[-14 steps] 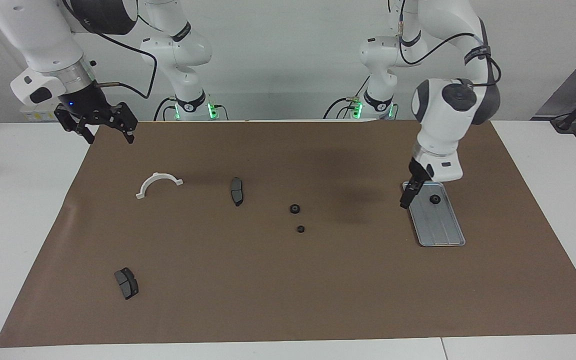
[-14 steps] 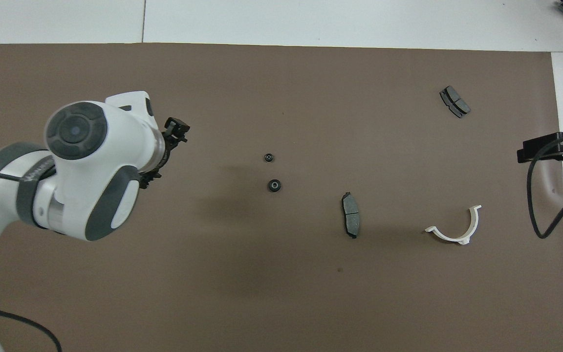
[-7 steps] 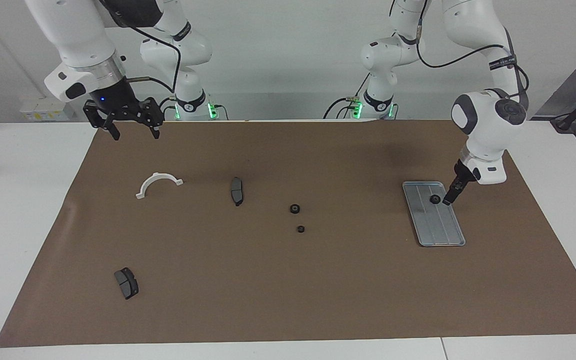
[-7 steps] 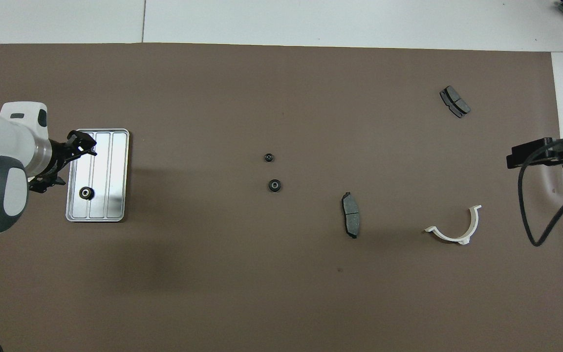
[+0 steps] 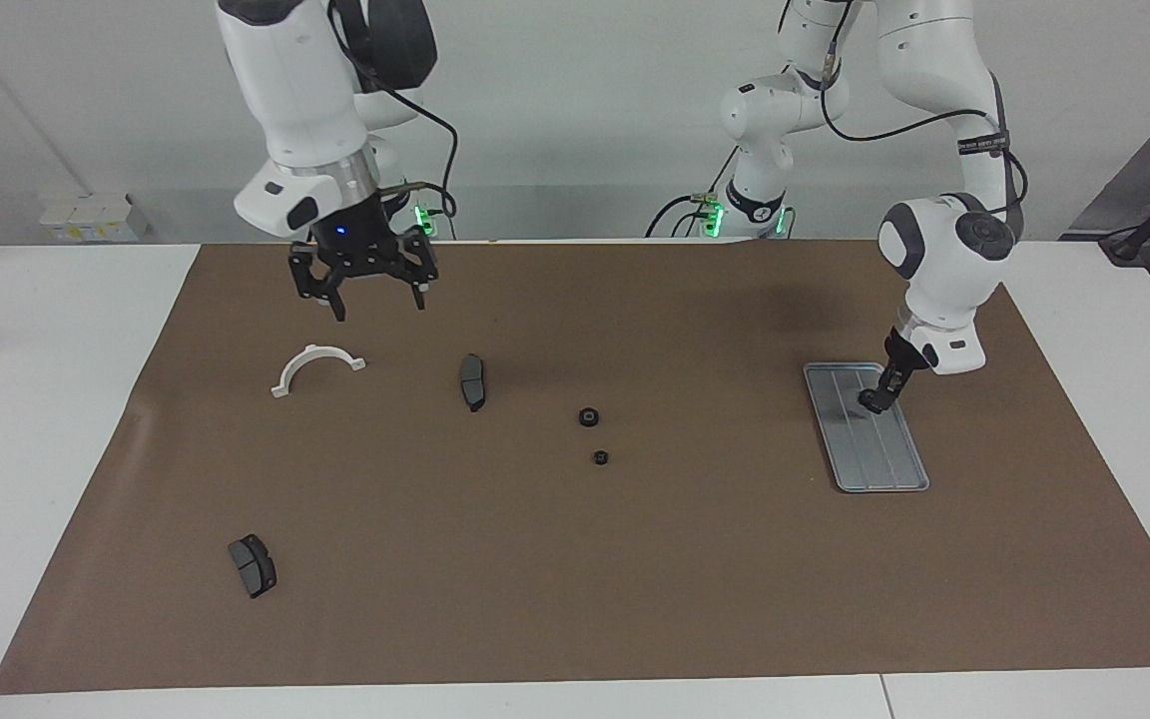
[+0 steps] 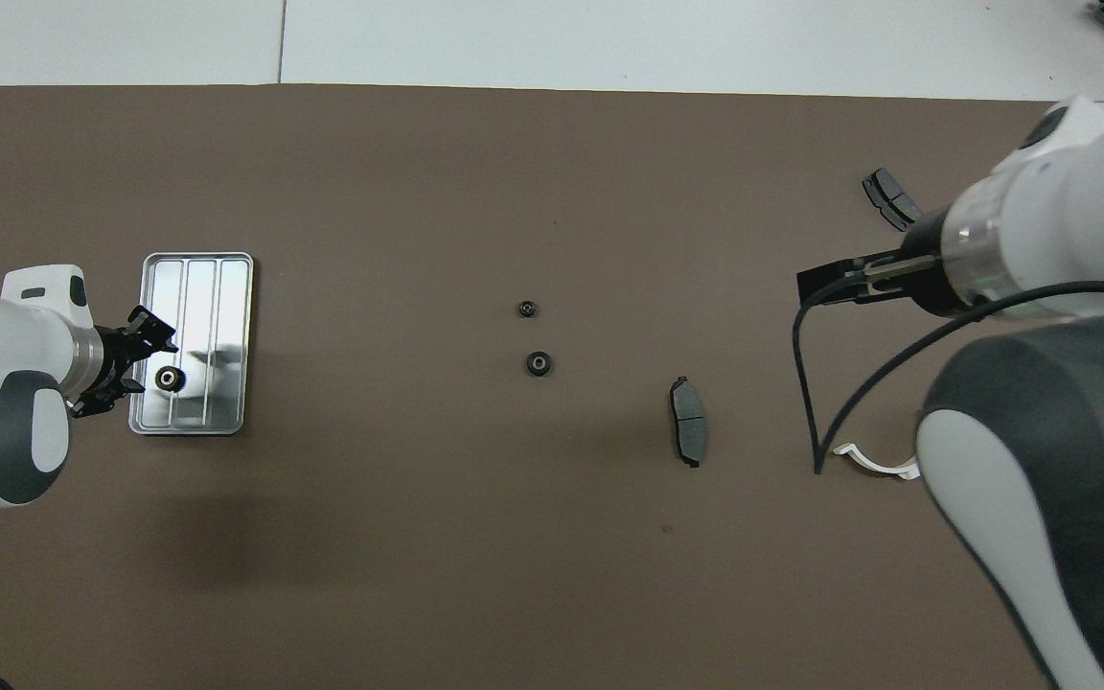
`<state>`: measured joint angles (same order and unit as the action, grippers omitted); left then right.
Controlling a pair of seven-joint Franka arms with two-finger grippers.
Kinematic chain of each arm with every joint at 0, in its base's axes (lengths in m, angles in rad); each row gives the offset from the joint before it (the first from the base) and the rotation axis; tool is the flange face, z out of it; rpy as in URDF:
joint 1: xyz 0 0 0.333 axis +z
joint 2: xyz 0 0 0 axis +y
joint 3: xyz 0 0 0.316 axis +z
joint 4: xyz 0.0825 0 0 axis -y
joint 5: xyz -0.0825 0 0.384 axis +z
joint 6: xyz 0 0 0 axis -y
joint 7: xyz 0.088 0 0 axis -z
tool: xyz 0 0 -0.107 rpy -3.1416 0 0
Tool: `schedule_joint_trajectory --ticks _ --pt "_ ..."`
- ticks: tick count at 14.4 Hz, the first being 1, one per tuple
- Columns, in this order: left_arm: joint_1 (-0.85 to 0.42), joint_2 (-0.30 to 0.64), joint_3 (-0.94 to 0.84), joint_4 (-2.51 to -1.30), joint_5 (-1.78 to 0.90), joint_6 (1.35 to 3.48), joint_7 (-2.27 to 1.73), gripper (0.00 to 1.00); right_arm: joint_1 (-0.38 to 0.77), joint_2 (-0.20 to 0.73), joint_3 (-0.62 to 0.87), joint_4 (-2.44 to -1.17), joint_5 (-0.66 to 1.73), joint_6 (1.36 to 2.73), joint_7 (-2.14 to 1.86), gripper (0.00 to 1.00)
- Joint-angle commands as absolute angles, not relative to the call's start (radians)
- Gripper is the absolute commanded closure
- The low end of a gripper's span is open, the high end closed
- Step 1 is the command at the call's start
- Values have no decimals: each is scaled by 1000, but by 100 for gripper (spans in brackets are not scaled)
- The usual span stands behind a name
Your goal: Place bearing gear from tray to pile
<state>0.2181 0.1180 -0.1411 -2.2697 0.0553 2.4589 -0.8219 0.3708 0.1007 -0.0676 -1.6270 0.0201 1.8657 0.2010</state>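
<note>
The silver ridged tray (image 5: 879, 449) lies on the brown mat toward the left arm's end; it also shows in the overhead view (image 6: 217, 287). One black bearing gear (image 6: 168, 378) sits in it, at the end nearer the robots. My left gripper (image 5: 875, 398) is low over the tray, open, with its tips at this gear; in the overhead view the left gripper (image 6: 135, 364) is beside the gear. Two more gears (image 5: 588, 416) (image 5: 600, 457) lie together mid-mat. My right gripper (image 5: 378, 300) is open and empty, raised over the mat by the white half-ring.
A brake pad (image 5: 472, 381) lies between the right gripper and the two mid-mat gears. Another brake pad (image 5: 253, 565) lies farther from the robots toward the right arm's end. The right arm (image 6: 1041, 460) covers part of the overhead view.
My left gripper came back over the tray and dropped to the gear in it. My right arm swung in from the table's end to over the mat near the half-ring.
</note>
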Motion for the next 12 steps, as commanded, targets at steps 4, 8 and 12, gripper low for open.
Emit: schedule_joint_trajectory --ticks 4,8,12 --pt "222 117 -141 -2341 60 2562 -859 50 506 409 -72 -1445 22 1995 452 0" --pt "222 126 -140 -2312 60 2540 -830 100 613 578 -74 -1419 2 2126 648 0" --pt "207 117 -143 -2114 61 2265 -750 100 629 618 -71 -1434 -3 2192 774 0"
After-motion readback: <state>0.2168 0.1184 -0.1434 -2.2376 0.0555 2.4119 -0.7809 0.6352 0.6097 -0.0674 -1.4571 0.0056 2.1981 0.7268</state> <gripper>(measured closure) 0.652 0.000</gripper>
